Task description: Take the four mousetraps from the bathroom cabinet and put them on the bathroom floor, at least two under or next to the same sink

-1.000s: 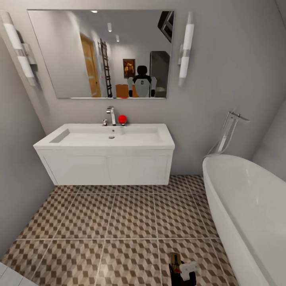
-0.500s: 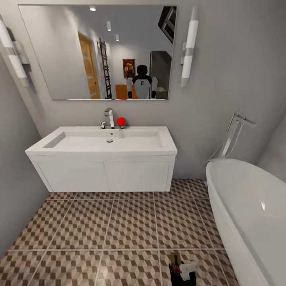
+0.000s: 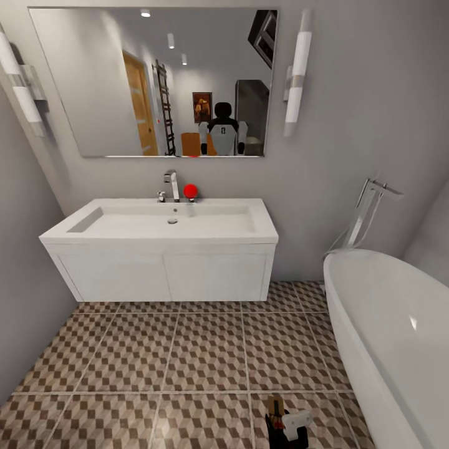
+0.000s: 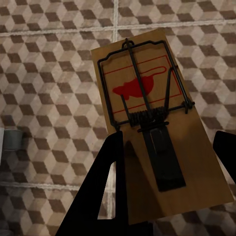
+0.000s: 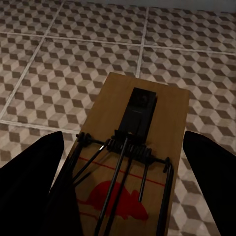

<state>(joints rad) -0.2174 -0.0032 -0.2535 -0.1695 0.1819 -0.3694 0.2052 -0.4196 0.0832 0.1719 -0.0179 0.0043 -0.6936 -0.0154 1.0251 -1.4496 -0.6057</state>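
The white wall-hung bathroom sink [image 3: 163,235] with its chrome tap [image 3: 170,185] faces me across the cube-patterned bathroom floor [image 3: 206,349]. My left gripper [image 4: 169,135] is shut on a mousetrap [image 4: 147,98], a tan board with black wire and a red mouse print, held above the tiles. My right gripper [image 5: 123,135] is shut on a second mousetrap [image 5: 140,132], also over the floor. Low in the head view a dark gripper [image 3: 287,431] carries a tan mousetrap [image 3: 275,406]; I cannot tell which arm it is. The cabinet is under the sink.
A white oval bathtub [image 3: 399,324] with a chrome floor tap [image 3: 368,209] takes up the right side. Grey walls close in on the left and behind the sink. A mirror [image 3: 156,81] hangs above it, and a small red object [image 3: 190,190] sits by the tap.
A second ago the head view stood farther back; it moved closer to the sink, then held still. Both traps stay in the grippers.
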